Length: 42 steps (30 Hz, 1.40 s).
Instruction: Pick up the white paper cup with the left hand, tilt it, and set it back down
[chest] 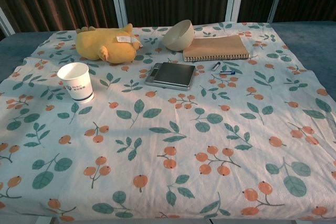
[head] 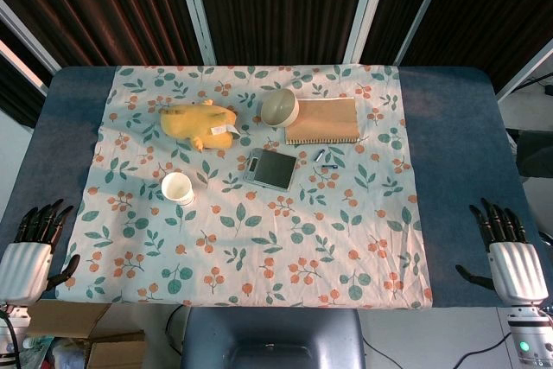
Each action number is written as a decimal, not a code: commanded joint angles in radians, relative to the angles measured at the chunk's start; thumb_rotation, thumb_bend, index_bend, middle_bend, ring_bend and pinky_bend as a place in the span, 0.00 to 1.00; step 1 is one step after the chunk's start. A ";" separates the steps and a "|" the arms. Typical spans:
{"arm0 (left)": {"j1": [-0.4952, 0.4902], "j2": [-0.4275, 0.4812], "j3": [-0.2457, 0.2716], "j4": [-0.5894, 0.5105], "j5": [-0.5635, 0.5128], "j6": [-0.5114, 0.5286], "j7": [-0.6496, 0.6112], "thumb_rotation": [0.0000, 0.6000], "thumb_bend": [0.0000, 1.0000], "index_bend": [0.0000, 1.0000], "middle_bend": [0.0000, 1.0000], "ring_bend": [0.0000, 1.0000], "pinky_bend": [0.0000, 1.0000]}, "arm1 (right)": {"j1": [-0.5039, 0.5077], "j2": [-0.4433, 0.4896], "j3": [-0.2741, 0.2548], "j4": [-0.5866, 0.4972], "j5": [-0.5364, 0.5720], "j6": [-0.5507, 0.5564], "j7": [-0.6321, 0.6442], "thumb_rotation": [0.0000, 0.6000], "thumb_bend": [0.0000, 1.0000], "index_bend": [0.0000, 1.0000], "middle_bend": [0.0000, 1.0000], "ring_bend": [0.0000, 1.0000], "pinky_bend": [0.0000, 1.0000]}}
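Note:
The white paper cup (head: 177,188) stands upright on the floral cloth, left of centre; in the chest view the cup (chest: 76,82) shows blue print on its side. My left hand (head: 30,244) hovers open at the table's near left corner, well to the left of the cup and nearer the front edge, holding nothing. At the near right corner my right hand (head: 508,252) also hovers open and empty. Neither hand shows in the chest view.
A yellow plush toy (head: 200,123) lies behind the cup. A tipped beige bowl (head: 280,108) leans by a tan notebook (head: 322,120). A grey scale (head: 270,168) sits mid-table, with two small items (head: 324,160) beside it. The floral cloth (head: 259,248) covers the blue table (head: 449,127).

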 commanded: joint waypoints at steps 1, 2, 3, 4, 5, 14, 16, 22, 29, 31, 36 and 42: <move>-0.003 0.001 -0.001 0.002 -0.003 -0.005 0.000 1.00 0.32 0.00 0.00 0.00 0.00 | -0.002 0.002 0.002 0.001 0.002 0.003 -0.001 1.00 0.09 0.00 0.00 0.00 0.00; -0.004 0.000 -0.002 0.002 -0.004 -0.006 0.000 1.00 0.32 0.00 0.00 0.00 0.00 | -0.002 0.003 0.003 -0.001 0.003 0.004 -0.001 1.00 0.09 0.00 0.00 0.00 0.00; -0.004 -0.001 -0.001 0.003 -0.004 -0.008 -0.001 1.00 0.32 0.00 0.00 0.00 0.00 | -0.003 0.005 0.004 -0.002 0.004 0.006 0.000 1.00 0.10 0.00 0.00 0.00 0.00; -0.005 -0.002 -0.001 0.003 -0.004 -0.009 -0.002 1.00 0.32 0.00 0.00 0.00 0.00 | -0.004 0.007 0.004 -0.004 0.003 0.006 0.001 1.00 0.10 0.00 0.00 0.00 0.00; -0.006 -0.003 -0.001 0.004 -0.004 -0.010 -0.001 1.00 0.32 0.00 0.00 0.00 0.00 | -0.004 0.009 0.004 -0.006 0.002 0.006 0.001 1.00 0.09 0.00 0.00 0.00 0.00; -0.043 0.010 -0.012 -0.026 0.028 -0.031 0.019 1.00 0.32 0.00 0.00 0.00 0.00 | -0.005 0.009 0.008 0.000 0.017 -0.003 0.007 1.00 0.09 0.00 0.00 0.00 0.00; -0.068 0.012 -0.016 -0.042 0.044 -0.057 -0.021 1.00 0.33 0.00 0.00 0.00 0.00 | -0.004 0.009 0.008 0.001 0.016 -0.007 0.009 1.00 0.09 0.00 0.00 0.00 0.00; -0.189 0.018 -0.055 -0.084 0.039 -0.206 -0.042 1.00 0.33 0.00 0.00 0.00 0.00 | -0.001 0.009 0.013 0.017 0.028 -0.016 0.013 1.00 0.10 0.00 0.00 0.00 0.00; -0.278 0.020 -0.089 -0.123 0.003 -0.326 0.004 1.00 0.33 0.00 0.00 0.00 0.00 | 0.001 0.016 0.018 0.013 0.030 -0.015 0.013 1.00 0.10 0.00 0.00 0.00 0.00; -0.334 0.015 -0.116 -0.131 -0.039 -0.405 0.063 1.00 0.33 0.00 0.00 0.00 0.00 | 0.000 0.016 0.019 0.012 0.031 -0.014 0.013 1.00 0.10 0.00 0.00 0.00 0.00; -0.471 -0.025 -0.169 -0.128 -0.185 -0.572 0.257 1.00 0.33 0.00 0.00 0.00 0.00 | 0.001 0.012 0.017 0.015 0.041 -0.025 0.009 1.00 0.10 0.00 0.00 0.00 0.00; -0.595 -0.107 -0.186 -0.084 -0.381 -0.658 0.478 1.00 0.33 0.00 0.00 0.00 0.00 | -0.003 0.012 0.018 0.015 0.042 -0.020 0.010 1.00 0.09 0.00 0.00 0.00 0.00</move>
